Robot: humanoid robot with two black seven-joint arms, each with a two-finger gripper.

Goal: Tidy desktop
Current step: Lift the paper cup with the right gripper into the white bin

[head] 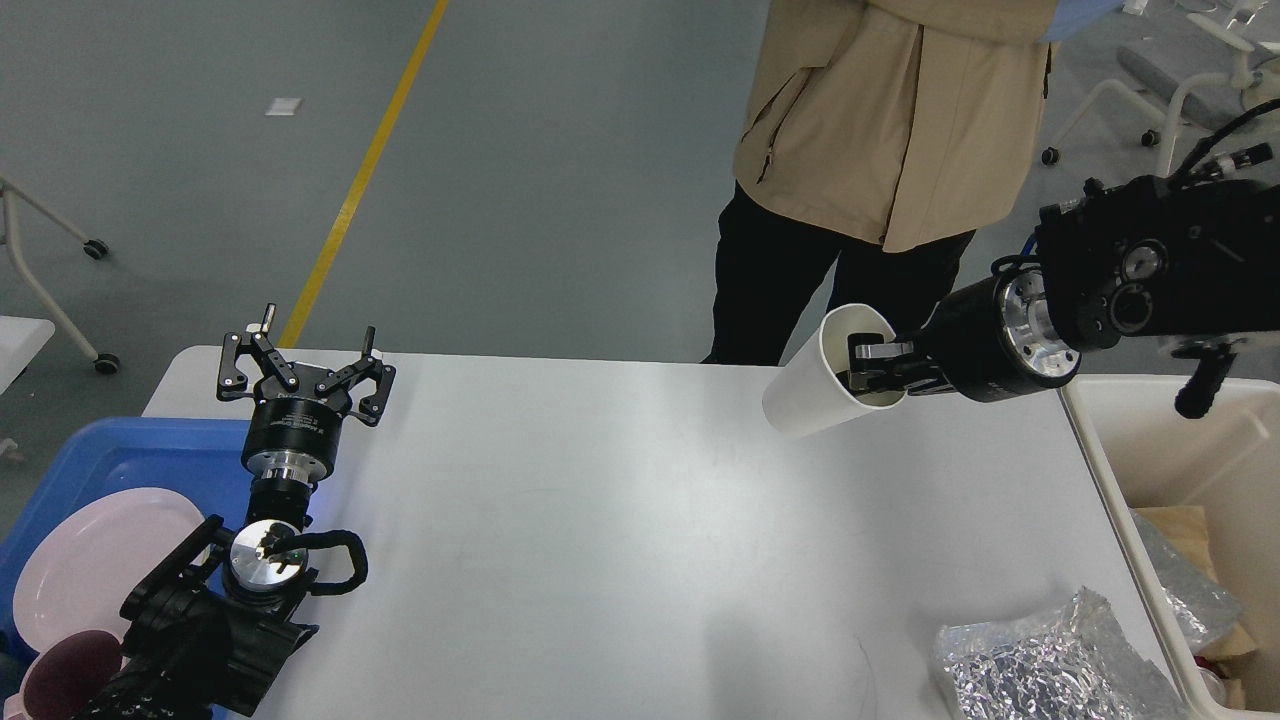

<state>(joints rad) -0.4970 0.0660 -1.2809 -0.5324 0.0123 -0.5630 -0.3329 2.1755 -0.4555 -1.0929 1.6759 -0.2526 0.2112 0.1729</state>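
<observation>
Nearest the camera, at the bottom left, the thick black links of the left arm rise over a blue plastic tray [120, 455] that holds a pale pink plate [90, 570] and, at the very corner, a dark maroon cup [65, 680]. At the bottom right lies a crumpled silver foil bag [1045, 665], resting on the desktop [600, 520] just beside the rim of a beige plastic bin [1110, 480]; the bin holds more foil and some brown paper. The desktop itself is the wide white tabletop that fills the middle of the view, between the tray on the left and the bin on the right, and its central stretch is bare. The left gripper [305, 345] stands upright over the desktop's far left corner, beside the tray, with its fingers spread wide apart and nothing between them. The right arm reaches in from the right, and the right gripper [875, 365] holds a white paper cup [825, 375] tilted on its side above the far right part of the desktop: one finger goes inside the cup's mouth and the fingers are clamped on its wall. Behind the table stands a person in a tan jacket [890, 120] and black trousers, on a grey floor with a yellow line [365, 170].
</observation>
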